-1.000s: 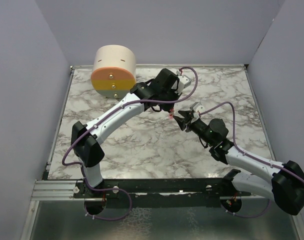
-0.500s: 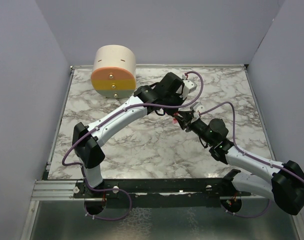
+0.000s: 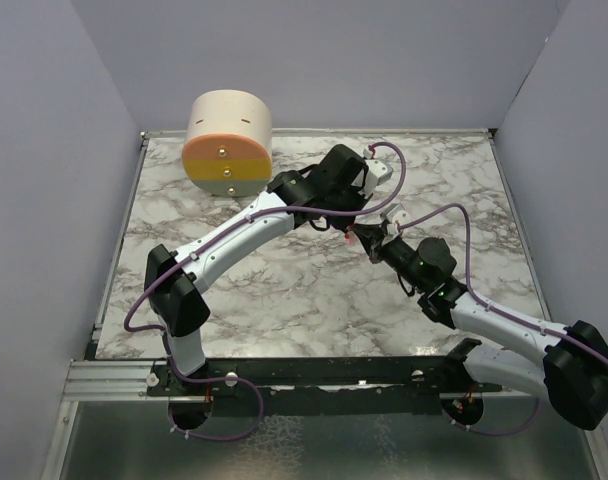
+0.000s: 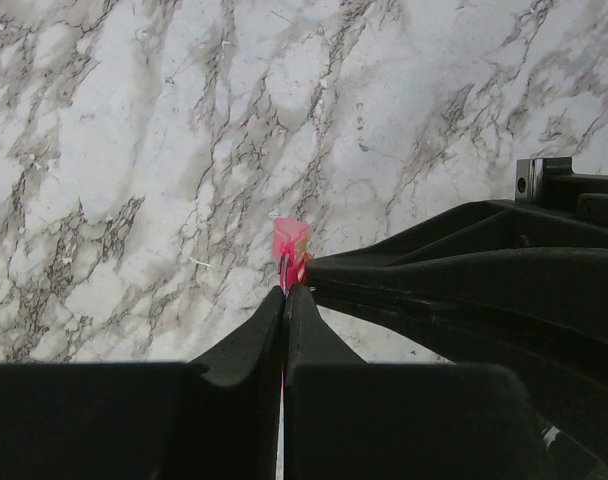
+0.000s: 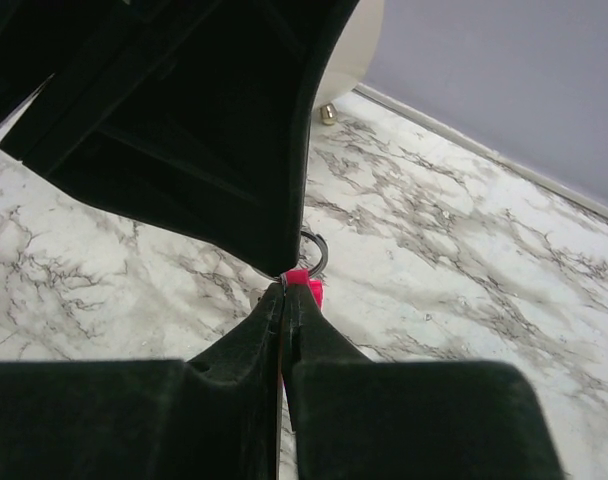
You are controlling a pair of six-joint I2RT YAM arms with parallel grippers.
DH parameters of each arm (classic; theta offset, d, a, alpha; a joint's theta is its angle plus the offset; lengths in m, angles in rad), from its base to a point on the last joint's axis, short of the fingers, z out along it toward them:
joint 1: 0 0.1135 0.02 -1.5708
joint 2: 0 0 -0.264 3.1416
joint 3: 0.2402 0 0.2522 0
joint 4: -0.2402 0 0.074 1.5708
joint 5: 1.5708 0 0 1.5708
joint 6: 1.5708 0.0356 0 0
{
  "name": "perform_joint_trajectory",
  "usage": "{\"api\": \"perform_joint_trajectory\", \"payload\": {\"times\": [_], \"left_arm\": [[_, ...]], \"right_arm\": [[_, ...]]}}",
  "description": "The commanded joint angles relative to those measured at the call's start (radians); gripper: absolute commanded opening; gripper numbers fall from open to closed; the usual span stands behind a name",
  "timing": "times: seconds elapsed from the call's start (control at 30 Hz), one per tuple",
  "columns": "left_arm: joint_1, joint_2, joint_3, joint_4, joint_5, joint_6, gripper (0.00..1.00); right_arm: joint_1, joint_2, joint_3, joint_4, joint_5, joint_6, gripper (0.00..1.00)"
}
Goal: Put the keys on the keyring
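Top external: jaws closer at keyring (image 3: 352,233)

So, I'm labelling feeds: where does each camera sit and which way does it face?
Top external: above and behind the bases, looking down at the table; both arms whole, left gripper facing right gripper.
Left wrist: on that wrist, looking down past its shut fingers gripping the key.
Right wrist: looking along its shut fingers toward the far wall, keyring at their tips.
Shared: each wrist view shows the other gripper.
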Motion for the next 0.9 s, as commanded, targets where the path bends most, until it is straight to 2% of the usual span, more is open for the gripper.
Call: {"api": "perform_joint_trajectory", "payload": {"times": [0.0, 0.5, 0.87], "left_arm": [[-0.007, -0.044, 0.007, -0.017, -0.016, 0.011, 0.0], [-0.013, -0.057, -0.037, -0.035, 0.018, -0.002, 0.0], [-0.027, 0.004, 0.022, -0.129, 0.019, -0.009, 0.0]], "right_arm": [[-0.002, -0.009, 0.023, 0.004, 0.08, 0.001, 0.01], [-0.002, -0.009, 0.018, 0.014, 0.186, -0.007, 0.01], [-0.002, -0.03, 0.01, 0.018, 0.181, -0.01, 0.01]]}}
